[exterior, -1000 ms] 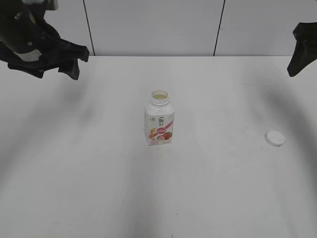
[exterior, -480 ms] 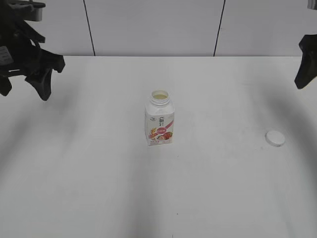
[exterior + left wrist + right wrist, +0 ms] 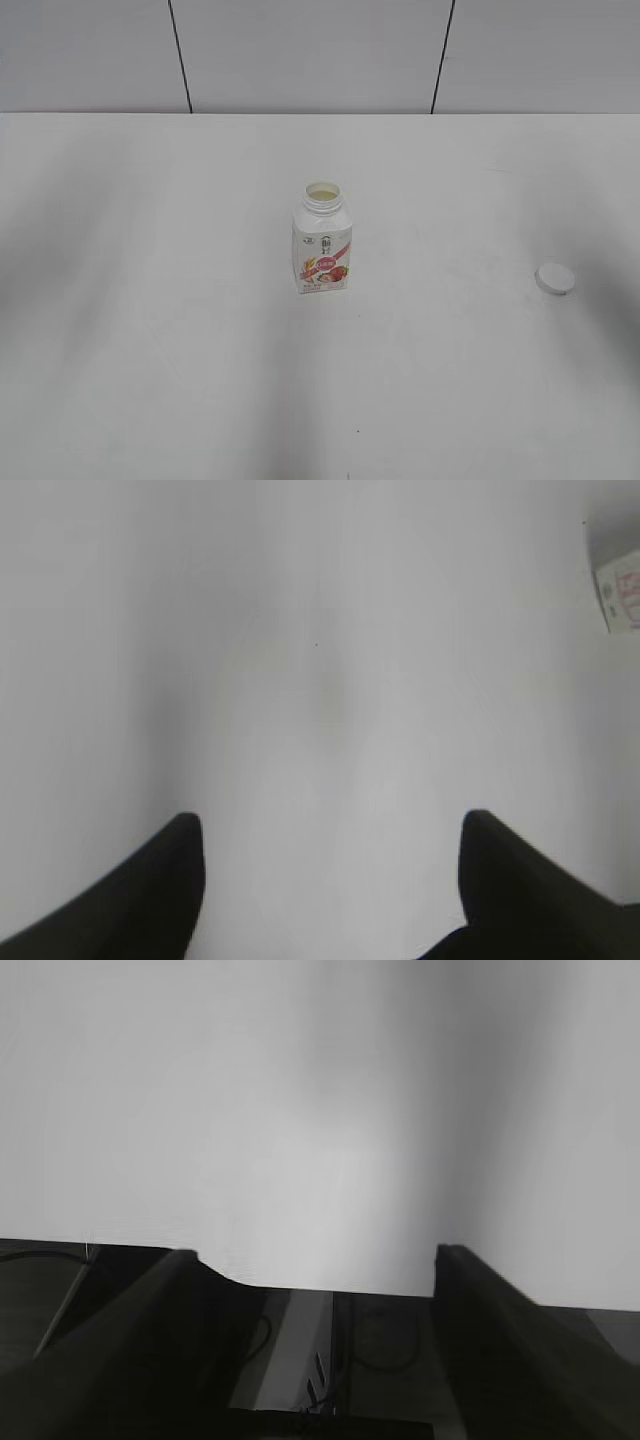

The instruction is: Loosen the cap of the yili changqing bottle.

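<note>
Cap (image 3: 555,279) off, bottle (image 3: 322,241) open: task looks done.
Both arms' fingers (image 3: 325,850) (image 3: 315,1290) spread, empty, seemingly well clear of both; nothing more needed.

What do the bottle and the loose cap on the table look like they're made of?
The bottle looks like opaque white plastic, smooth with a slight sheen, under a printed pink-red label. The cap appears to be the same matte white plastic, a plain flat disc. Both are judged from looks only.
</note>
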